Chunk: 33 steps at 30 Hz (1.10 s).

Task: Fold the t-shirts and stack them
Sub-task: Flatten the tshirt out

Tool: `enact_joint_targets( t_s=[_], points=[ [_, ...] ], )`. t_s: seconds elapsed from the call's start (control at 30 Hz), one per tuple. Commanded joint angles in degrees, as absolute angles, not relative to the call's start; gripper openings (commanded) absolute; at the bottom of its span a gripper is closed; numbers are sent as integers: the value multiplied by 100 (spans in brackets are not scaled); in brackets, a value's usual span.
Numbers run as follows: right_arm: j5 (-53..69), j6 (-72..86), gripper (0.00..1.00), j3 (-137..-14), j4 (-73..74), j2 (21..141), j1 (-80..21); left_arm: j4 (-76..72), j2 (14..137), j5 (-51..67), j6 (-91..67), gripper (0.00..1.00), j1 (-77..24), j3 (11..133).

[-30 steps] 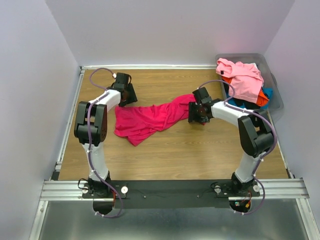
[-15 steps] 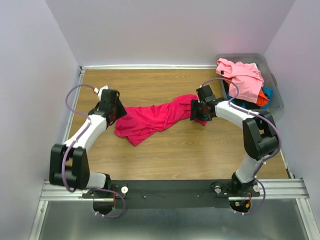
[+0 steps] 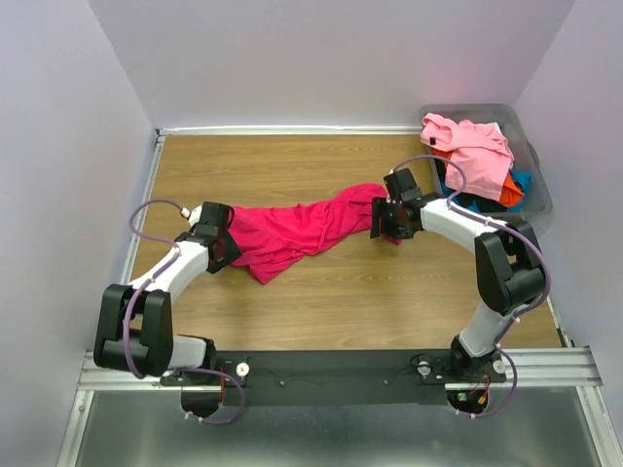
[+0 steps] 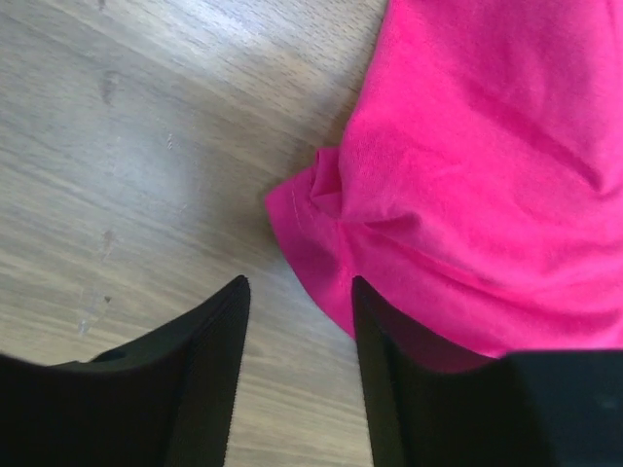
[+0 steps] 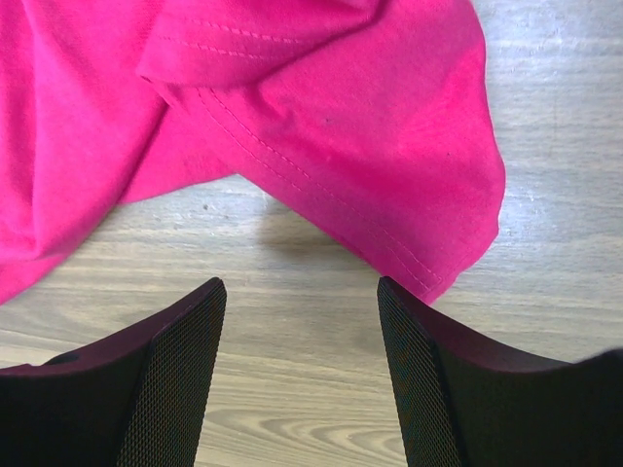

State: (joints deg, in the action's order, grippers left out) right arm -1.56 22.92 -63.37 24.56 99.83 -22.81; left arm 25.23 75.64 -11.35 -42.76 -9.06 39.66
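Top external view: the crimson t-shirt (image 3: 302, 229) lies in a rumpled band across the wooden table (image 3: 321, 292), with an arm low at each end.

The left gripper (image 3: 222, 248) sits at the shirt's left end with its jaws spread and holding nothing. In the left wrist view a puckered corner of the cloth lies just ahead of them, touching the right finger (image 4: 375, 331). The right gripper (image 3: 387, 222) is spread wider at the other end, with bare wood between its jaws and a stitched hem just ahead. Both look placed to pinch opposite ends so the shirt can be drawn flat for folding, which has not begun. The light pink t-shirt (image 3: 475, 146) tops the heap in the grey bin (image 3: 531, 165) at the far right, well apart from the work.
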Motion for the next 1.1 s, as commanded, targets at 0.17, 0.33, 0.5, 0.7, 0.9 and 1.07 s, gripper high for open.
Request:
enact_joint_targets(
  t_s=[0.17,0.33,0.5,0.7,0.9,1.07],
  points=[
    [-88,2320,72,-6117,2549,9826,-2303,2101,8217,-1371,-4017,60,-809,4263],
    [-97,2329,72,-6100,2558,9817,-2294,2013,8367,-1494,-3920,60,-721,4306],
    [-167,2355,72,-6126,2549,9844,-2294,1969,8587,-1494,-3832,59,-703,4403],
    [-316,2390,72,-6214,2566,9870,-2303,1872,8833,-1284,-3753,47,-703,4377],
    [-755,2452,72,-6310,2575,9888,-2303,1907,8728,-1002,-3744,0,-703,4271],
    [-1160,2452,72,-6477,2602,9958,-2224,2346,8157,-1335,-3639,0,-703,4605]
  ],
)
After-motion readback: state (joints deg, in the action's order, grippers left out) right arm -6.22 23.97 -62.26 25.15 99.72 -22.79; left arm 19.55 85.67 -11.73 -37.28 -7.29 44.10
